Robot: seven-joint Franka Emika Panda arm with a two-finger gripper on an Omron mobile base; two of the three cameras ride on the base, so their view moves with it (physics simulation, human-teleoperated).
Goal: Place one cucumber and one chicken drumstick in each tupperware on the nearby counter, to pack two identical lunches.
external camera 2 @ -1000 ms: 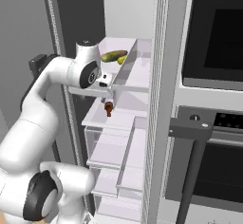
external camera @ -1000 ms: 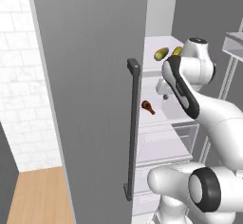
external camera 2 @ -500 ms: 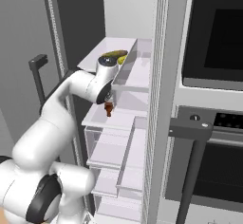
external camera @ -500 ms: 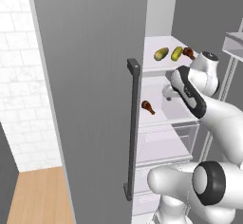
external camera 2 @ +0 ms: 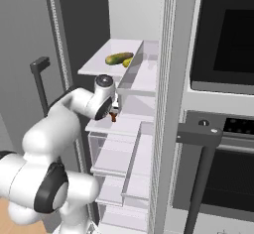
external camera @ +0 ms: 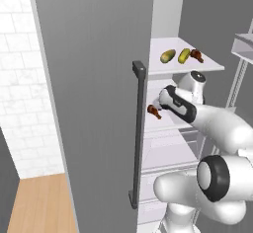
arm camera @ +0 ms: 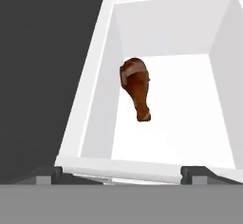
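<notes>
A brown chicken drumstick (arm camera: 137, 88) lies on the white shelf (arm camera: 190, 118).

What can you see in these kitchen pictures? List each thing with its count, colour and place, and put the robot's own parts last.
Cucumbers: two, yellow-green, side by side on the upper fridge shelf.
Upper drumstick: one, brown, on the same shelf beside the cucumbers.
Lower drumstick: one, brown, on the white shelf below, ahead of the gripper.
Fridge doors: two, grey, the right one swung open and the left one shut, each with a dark bar handle.
Oven: one, black glass door, built in beside the fridge.
Brick wall: white, past the left door.
Gripper: one, dark fingertips, jaws apart, holding nothing, aimed at the lower drumstick.
</notes>
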